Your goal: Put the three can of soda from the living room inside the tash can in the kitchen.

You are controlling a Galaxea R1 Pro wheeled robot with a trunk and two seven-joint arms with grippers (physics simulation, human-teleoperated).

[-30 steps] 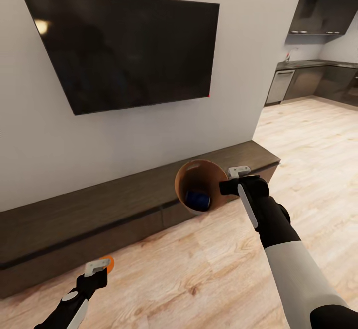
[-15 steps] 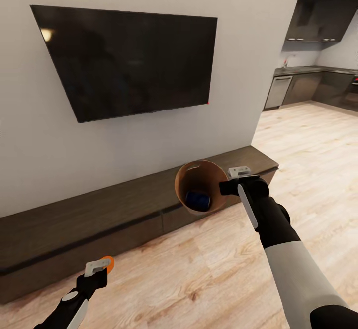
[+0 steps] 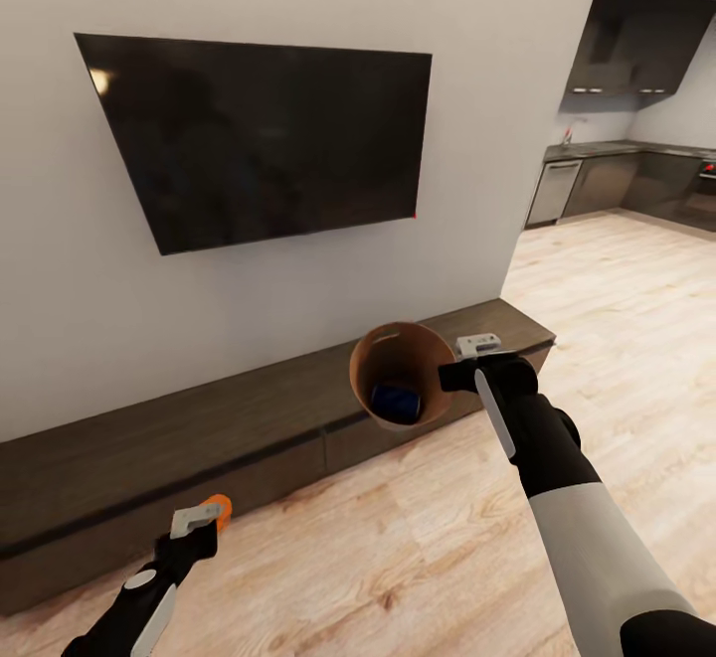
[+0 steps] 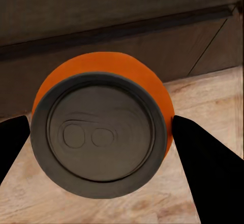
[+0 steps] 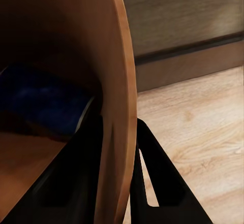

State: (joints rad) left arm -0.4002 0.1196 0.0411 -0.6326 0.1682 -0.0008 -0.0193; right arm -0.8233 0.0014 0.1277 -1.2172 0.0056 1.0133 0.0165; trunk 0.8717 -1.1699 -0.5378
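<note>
The right gripper (image 3: pixel 465 371) pinches the rim of the small round tapered trash can (image 3: pixel 400 375), holding it tipped in the air so that its orange-brown inside faces the head camera; the right wrist view shows one black finger (image 5: pixel 71 178) inside the wall and the other outside it, both pressed against the thin wall. At the bottom of the trash can lies a dark blue soda can (image 3: pixel 396 400), seen also in the right wrist view as a dark blue shape (image 5: pixel 46 99) just beside the inner finger. A small slot shows near the far rim of the bucket. Low at the near left, the left gripper (image 3: pixel 204 520) is closed on a bright orange soda can (image 3: pixel 218 509); in the left wrist view this can (image 4: pixel 99 132) turns its grey top with the pull tab toward the camera, and the two black fingers (image 4: pixel 203 158) touch its sides. Both arms hang over the warm light-brown plank floor (image 3: pixel 398 548). Behind them a long low dark-wood cabinet (image 3: pixel 229 418) runs along a pale wall, and a large black flat screen (image 3: pixel 259 140) is mounted on that wall above it. At the far right the room opens to a kitchen with dark grey cabinets (image 3: pixel 617 185) and a paler plank floor.
</note>
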